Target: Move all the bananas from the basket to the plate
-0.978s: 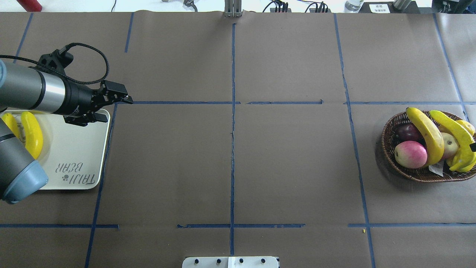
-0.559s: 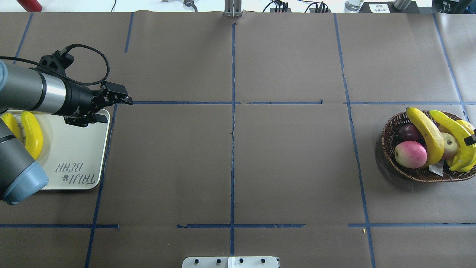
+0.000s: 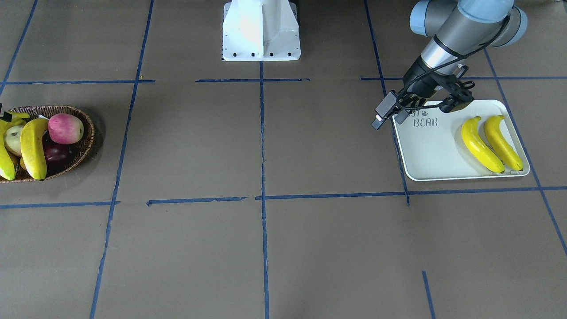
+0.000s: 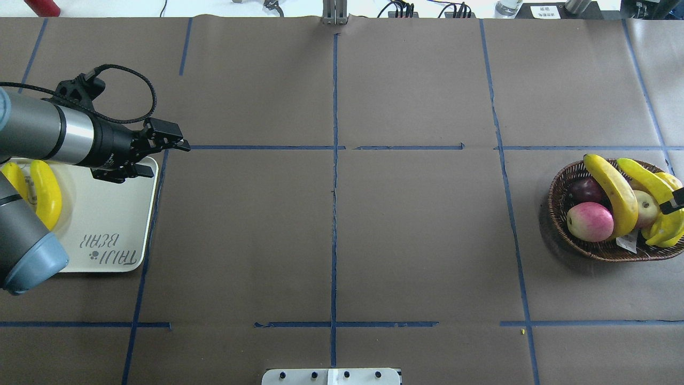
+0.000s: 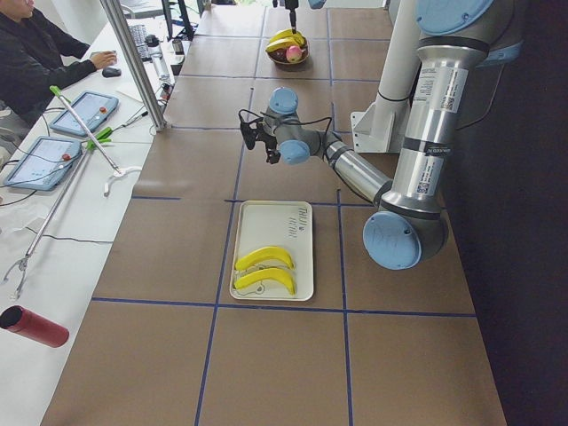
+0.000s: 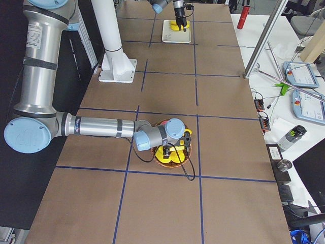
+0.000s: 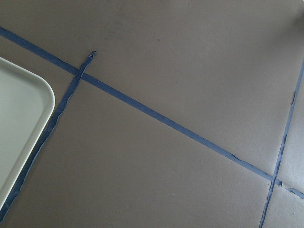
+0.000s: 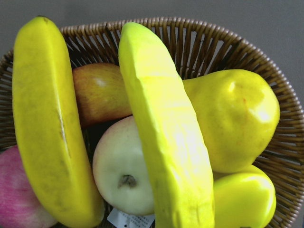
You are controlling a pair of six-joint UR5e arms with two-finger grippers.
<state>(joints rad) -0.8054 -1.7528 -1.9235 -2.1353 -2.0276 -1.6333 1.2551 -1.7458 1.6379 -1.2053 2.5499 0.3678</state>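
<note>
Two yellow bananas (image 4: pixel 45 192) (image 4: pixel 16 179) lie side by side on the white plate (image 4: pixel 107 214), also seen from the front (image 3: pixel 480 144) (image 3: pixel 502 141). Two more bananas (image 4: pixel 614 192) (image 4: pixel 654 190) lie across the brown wicker basket (image 4: pixel 558 198); the right wrist view shows them close up (image 8: pixel 47 128) (image 8: pixel 166 128). My left gripper (image 4: pixel 171 158) hangs open and empty over the plate's far corner (image 3: pixel 416 133). My right gripper (image 6: pixel 175 145) hovers over the basket; only a black sliver of it (image 4: pixel 676 202) shows at the overhead view's edge, but it is open.
The basket also holds a pink-red apple (image 4: pixel 590 222), a dark apple (image 4: pixel 585 188), a pale apple (image 8: pixel 121 173) and yellow pears (image 8: pixel 235 116). The robot's white base (image 3: pixel 261 31) stands at the table's near edge. Blue tape lines cross the brown table.
The black sliver of my right gripper has crept a little in from the overhead view's right edge over the basket. My left gripper has shifted very slightly. The bananas have not moved.
</note>
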